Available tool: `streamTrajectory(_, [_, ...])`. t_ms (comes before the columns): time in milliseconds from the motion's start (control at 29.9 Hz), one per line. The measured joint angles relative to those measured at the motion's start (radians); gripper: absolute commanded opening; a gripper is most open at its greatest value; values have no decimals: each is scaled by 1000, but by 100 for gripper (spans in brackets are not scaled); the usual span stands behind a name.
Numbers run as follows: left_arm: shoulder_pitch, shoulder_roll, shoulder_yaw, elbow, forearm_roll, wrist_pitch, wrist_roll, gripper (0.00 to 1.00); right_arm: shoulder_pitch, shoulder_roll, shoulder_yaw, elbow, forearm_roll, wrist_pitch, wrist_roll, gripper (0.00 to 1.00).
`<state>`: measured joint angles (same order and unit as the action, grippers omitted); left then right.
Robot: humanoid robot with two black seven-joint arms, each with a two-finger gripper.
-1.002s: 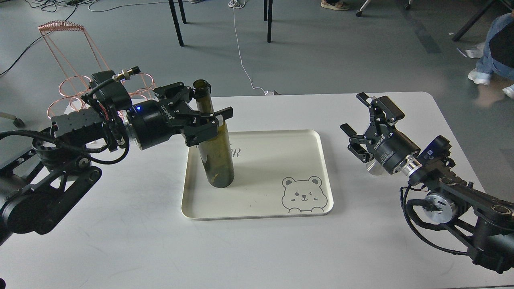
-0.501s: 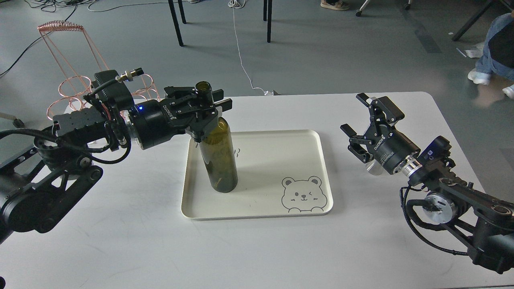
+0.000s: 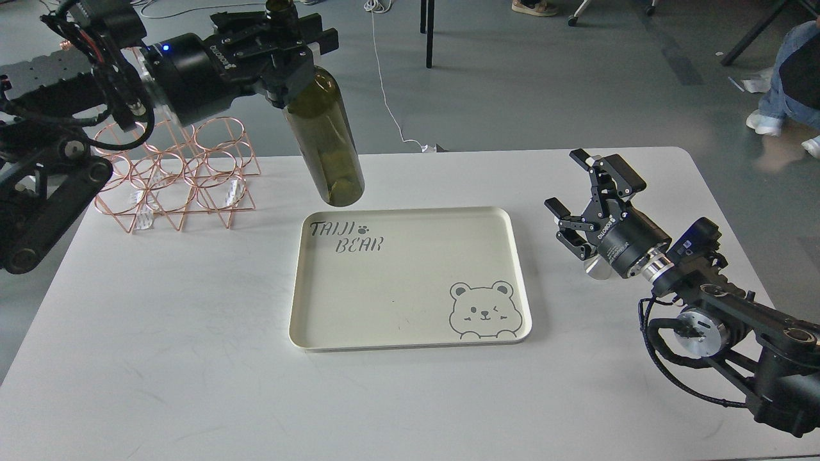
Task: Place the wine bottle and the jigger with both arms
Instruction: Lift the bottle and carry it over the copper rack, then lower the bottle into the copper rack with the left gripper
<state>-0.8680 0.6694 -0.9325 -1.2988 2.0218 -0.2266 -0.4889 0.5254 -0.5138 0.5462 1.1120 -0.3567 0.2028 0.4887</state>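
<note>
Cream tray (image 3: 410,333) mid-desk (image 3: 192,358), landmark; bear print in near-right corner, interior bare. Copper wire rack (image 3: 179,186) left of tray, behind its far-left corner. Left end effector (image 3: 282,40) raised, clamped on neck of wine bottle (image 3: 327,141); bottle in air, base above tray's far-left edge, slightly tilted. Right end effector (image 3: 586,198) right of tray, fingers apart, low over desk. Jigger (image 3: 599,269) mostly hidden beneath it. Desk near tray's front edge open.
</note>
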Motion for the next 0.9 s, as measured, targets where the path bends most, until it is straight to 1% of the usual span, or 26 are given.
streamTrajectory(134, [-87, 34, 1, 160, -21, -16, 1, 17, -2, 2, 0, 1, 0, -1, 0, 99])
streamTrajectory(267, [-134, 65, 6, 267, -22, -53, 1, 17, -2, 1, 0, 2, 0, -2, 0, 99])
streamTrajectory(367, [-159, 88, 45, 314, -27, -68, 0, 17, -3, 2, 0, 2, -1, -2, 0, 99])
streamTrajectory(568, [-198, 130, 153, 376, -68, -61, 0, 17, -8, 1, 0, 2, -1, -2, 0, 99])
streamTrajectory(902, [-198, 124, 169, 447, -81, -30, 0, 17, -12, 1, 0, 4, -1, -2, 0, 99])
